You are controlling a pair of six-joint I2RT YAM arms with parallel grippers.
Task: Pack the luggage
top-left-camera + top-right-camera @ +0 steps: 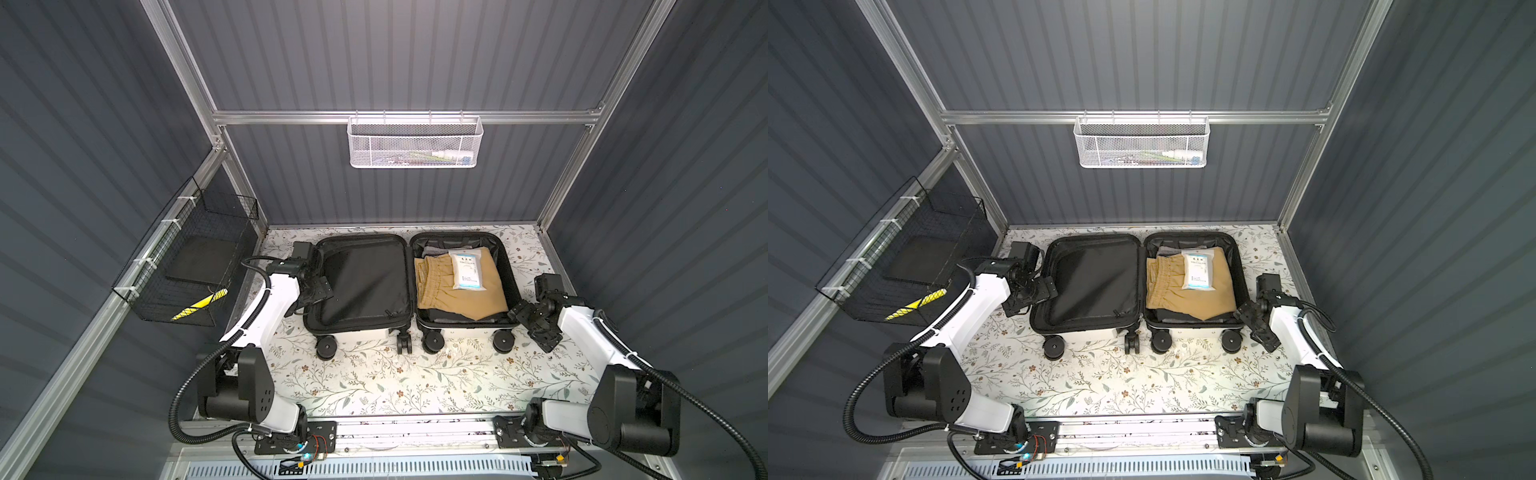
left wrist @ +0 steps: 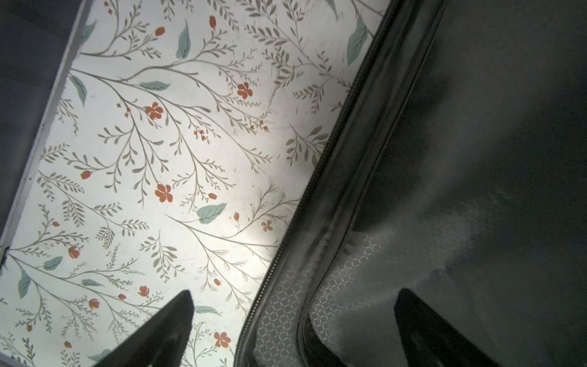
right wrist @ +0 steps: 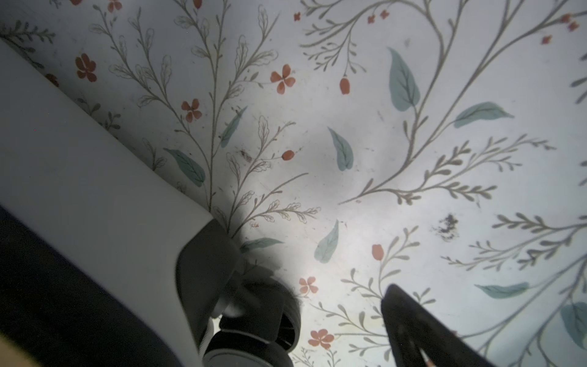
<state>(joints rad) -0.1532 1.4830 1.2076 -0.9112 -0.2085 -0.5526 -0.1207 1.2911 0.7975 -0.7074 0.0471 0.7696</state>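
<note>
– White shell, black lining: the luggage (image 1: 361,282) lies open flat at the back of the floral table (image 1: 374,386), both halves facing up, wheels toward the arms.
– Confirmed, the luggage (image 1: 1092,282) reads the same in both top views. Left half: bare lining under a zipped cover. Right half: a tan garment (image 1: 457,295) with a white packet (image 1: 467,270) lying on it.
– And the left gripper (image 1: 318,291)?
– At the case's left rim. In its wrist view the left gripper (image 2: 295,294) stands spread wide, one finger over the table, one over the lining, the rim between them. Nothing pinched.
– The right gripper (image 1: 532,326)?
– Just beside the near right corner of the case, jaws apart, empty. Its wrist view gives one finger (image 3: 413,317) above the table, with a wheel (image 3: 254,317) and white shell close by. Contact with the case: cannot tell.
– Surroundings?
– A white mesh basket (image 1: 415,143) hangs on the back rail, contents unclear. A black wire basket (image 1: 195,266) hangs on the left wall, something dark and flat inside.
</note>
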